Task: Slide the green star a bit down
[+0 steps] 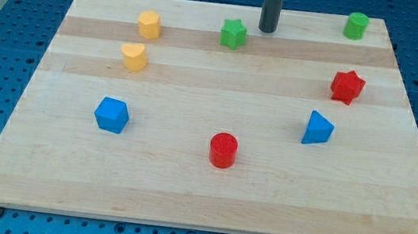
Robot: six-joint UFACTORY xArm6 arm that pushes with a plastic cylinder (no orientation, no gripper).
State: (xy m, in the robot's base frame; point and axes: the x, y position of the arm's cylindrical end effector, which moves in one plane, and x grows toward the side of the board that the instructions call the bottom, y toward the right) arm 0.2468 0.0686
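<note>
just left of my tip (267, 31) sits the green star (233, 34).

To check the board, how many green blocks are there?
2: the green star at the view's top centre, just left of my tip, and another green block at the top right. None seem hidden.
</note>
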